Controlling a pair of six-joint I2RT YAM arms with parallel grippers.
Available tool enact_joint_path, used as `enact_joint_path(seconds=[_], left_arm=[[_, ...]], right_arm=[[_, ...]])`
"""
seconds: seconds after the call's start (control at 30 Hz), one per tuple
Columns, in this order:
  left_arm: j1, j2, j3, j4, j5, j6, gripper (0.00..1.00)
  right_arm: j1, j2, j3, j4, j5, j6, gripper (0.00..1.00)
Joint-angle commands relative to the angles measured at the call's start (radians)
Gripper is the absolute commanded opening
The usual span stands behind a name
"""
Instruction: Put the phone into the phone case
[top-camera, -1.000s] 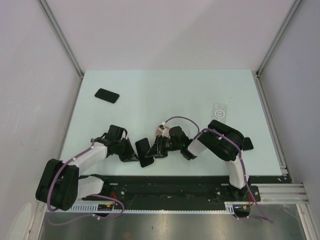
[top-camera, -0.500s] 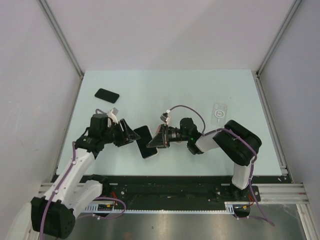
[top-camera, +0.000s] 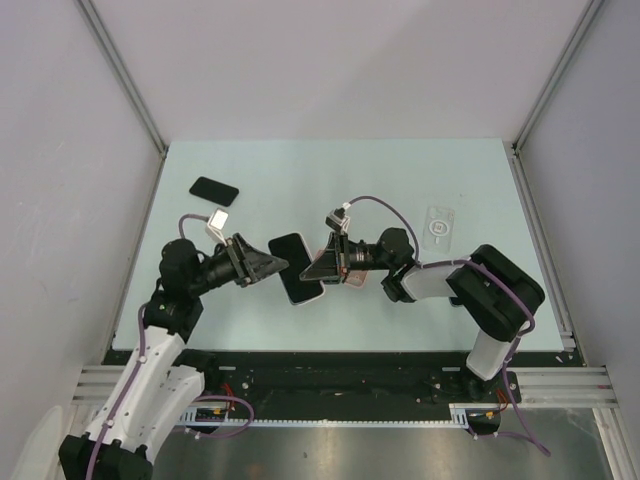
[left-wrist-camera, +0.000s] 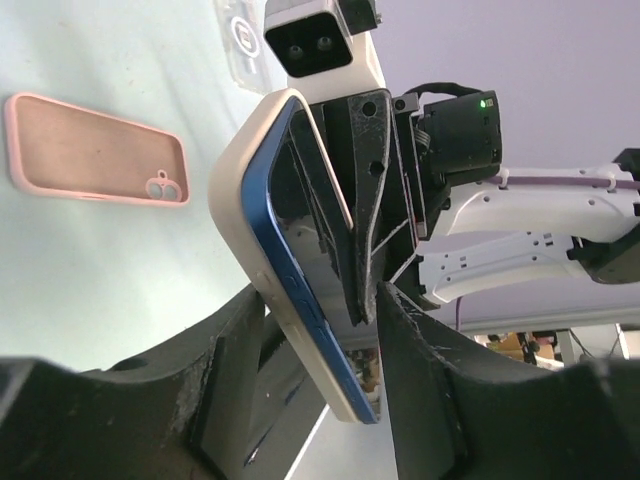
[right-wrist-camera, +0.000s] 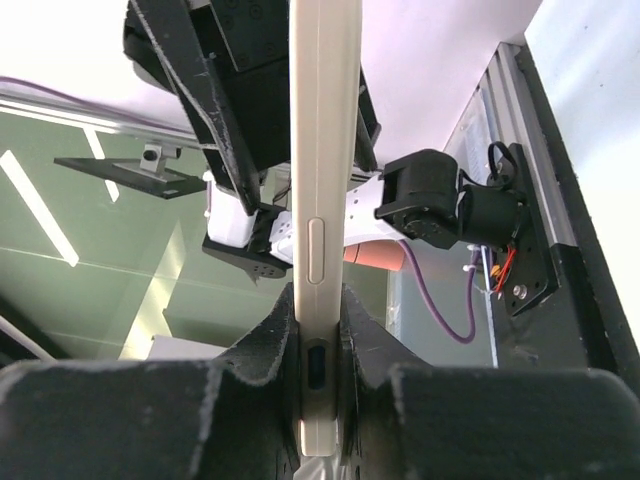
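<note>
Since a second ago both arms have lifted the phone and carried it a little farther up the table (top-camera: 400, 170), with the left arm (top-camera: 160, 320) still stretched toward the middle. The right arm (top-camera: 480, 290) reaches in from the other side, so the two claws meet nose to nose over the near half of the table.

Between them, off the surface and tilted, is the phone (top-camera: 297, 268), dark screen up in the top view. In the left wrist view its blue edge stands out of a cream case (left-wrist-camera: 235, 190) along the side that shows.

The right claw (top-camera: 322, 268) is pinched on the phone and case. Its own camera sees the cream edge end-on, squeezed between the two fingers (right-wrist-camera: 250, 370). The left claw (top-camera: 272, 266) has its fingers apart, one on each side of the phone's near end, and the tip of a right finger lies in the same gap. Whether the left claw is actually pressing the phone I cannot tell.

A pink case (left-wrist-camera: 95, 150) lies flat on the table, open side up, below the claws and apart from both. A clear case (top-camera: 438, 222) lies well beyond the right claw, behind its wrist. A black slab (top-camera: 214, 190) lies flat well beyond the left claw, toward the far left corner.
</note>
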Motion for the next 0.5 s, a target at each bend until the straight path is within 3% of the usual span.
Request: enact_joint_path(seconds=[0.0,0.33,0.47], left_arm=[[0.003,-0.014,-0.076,0.288,0.134,-0.147,0.51],[0.001,-0.097,-0.137,0.441,0.12,-0.24,0.47],[0.001,-0.129,-0.162,0.519,0.119,-0.306,0.55]], right_arm=[[0.008,-0.063,0.009,0.318,-0.009,0.046,0.0],[0.012,-0.128,0.015,0.325,0.029,0.096,0.0],[0.005,-0.151,0.015,0.327,0.062,0.118,0.0]])
